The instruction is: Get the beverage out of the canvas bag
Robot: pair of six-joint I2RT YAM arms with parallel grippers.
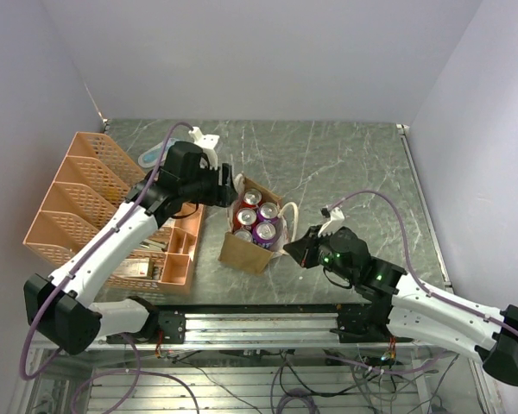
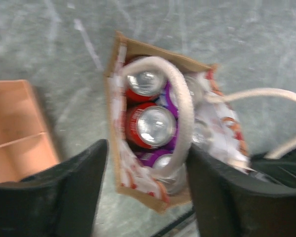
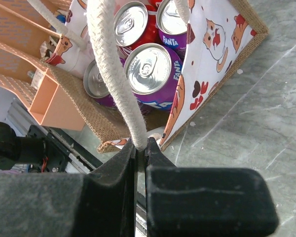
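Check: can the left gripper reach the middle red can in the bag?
Probably yes. The left gripper is open and aimed at the canvas bag, and the red can is uncovered; the rope handle arching beside it might snag a finger.

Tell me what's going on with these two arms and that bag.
The right hand is pinched shut on one rope handle of the canvas bag. The left hand hovers open above the bag's mouth. Red and purple soda cans stand upright inside, and none is out yet.
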